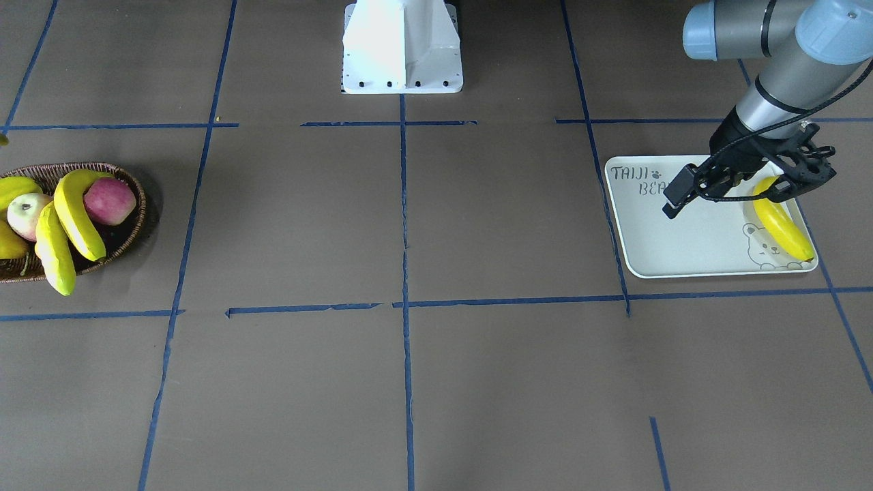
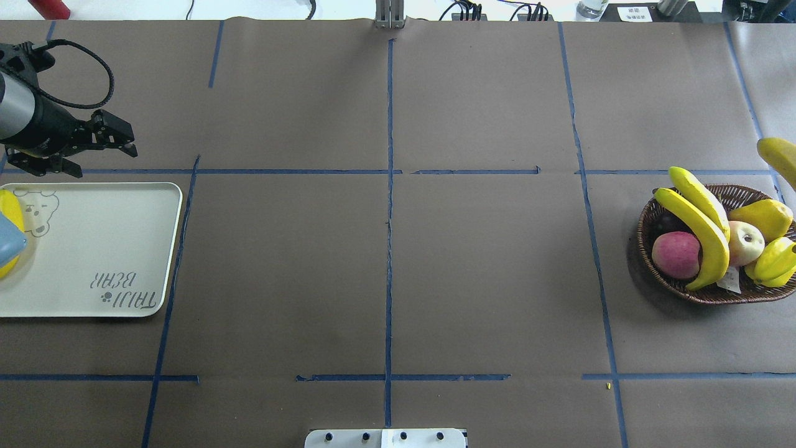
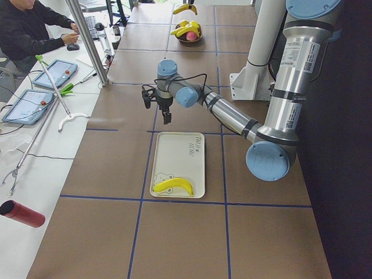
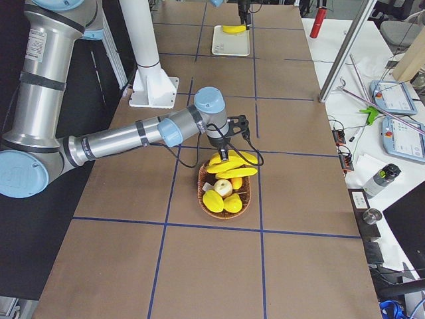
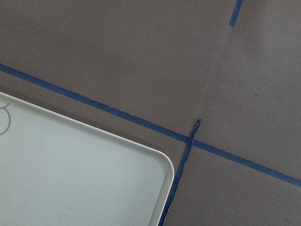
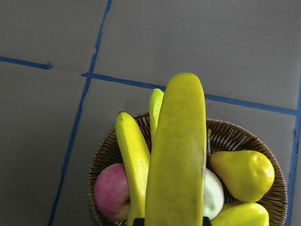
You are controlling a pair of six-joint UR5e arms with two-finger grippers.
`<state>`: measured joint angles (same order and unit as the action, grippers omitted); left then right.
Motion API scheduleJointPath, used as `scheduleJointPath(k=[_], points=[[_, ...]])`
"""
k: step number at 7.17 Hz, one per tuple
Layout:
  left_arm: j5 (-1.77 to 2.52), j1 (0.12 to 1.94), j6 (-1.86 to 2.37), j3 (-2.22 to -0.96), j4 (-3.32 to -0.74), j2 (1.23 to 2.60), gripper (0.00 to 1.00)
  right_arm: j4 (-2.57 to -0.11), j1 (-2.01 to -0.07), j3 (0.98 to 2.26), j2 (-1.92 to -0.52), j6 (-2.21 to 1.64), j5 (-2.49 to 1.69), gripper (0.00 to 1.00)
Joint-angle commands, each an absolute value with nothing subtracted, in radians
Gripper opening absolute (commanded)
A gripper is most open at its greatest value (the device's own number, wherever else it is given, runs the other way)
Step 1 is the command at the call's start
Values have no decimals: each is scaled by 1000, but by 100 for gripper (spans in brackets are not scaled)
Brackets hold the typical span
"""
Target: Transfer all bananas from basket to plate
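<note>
The pale plate (image 1: 682,245) holds one banana (image 1: 784,228) along its bear-printed end. My left gripper (image 2: 121,142) hangs open and empty just past the plate's (image 2: 93,249) far edge. Across the table the wicker basket (image 2: 684,292) carries two bananas (image 2: 703,230) lying across its rim, alongside apples and pears. My right gripper (image 6: 169,221) is shut on another banana (image 6: 176,155), raised above the basket (image 6: 235,134). In the overhead view only that banana's end (image 2: 777,158) shows at the right edge, and the right gripper itself is out of frame.
A red apple (image 2: 676,254), a pale apple (image 2: 746,242) and yellow pears (image 2: 765,218) fill the rest of the basket. The white robot base (image 1: 402,48) stands mid-table at the robot's side. A seated person (image 3: 29,29), tablets and a red bottle (image 3: 23,214) are along the operators' side.
</note>
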<state>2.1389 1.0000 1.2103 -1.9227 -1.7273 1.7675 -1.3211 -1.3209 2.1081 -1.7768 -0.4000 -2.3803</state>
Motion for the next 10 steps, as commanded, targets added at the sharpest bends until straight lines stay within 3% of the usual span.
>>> scheduleJointPath(k=[1, 4, 6, 7, 10], points=[[2140, 957, 1288, -1911, -1738, 1836, 100, -1319, -1257, 2100, -1567, -713, -2440, 0], [2140, 861, 1558, -1919, -1816, 2008, 100, -1310, -1018, 2088, -1282, -1068, -2392, 1], [2135, 831, 1781, -1850, -2111, 2052, 100, -1188, -814, 2155, -1258, -1252, -2152, 1], [2134, 830, 1825, -1801, -2153, 2107, 99, -1051, -707, 2146, -1262, -1314, -2026, 1], [2134, 764, 1929, -1781, -2177, 2227, 99, -1008, -511, 2148, -1203, -1344, -1846, 1]])
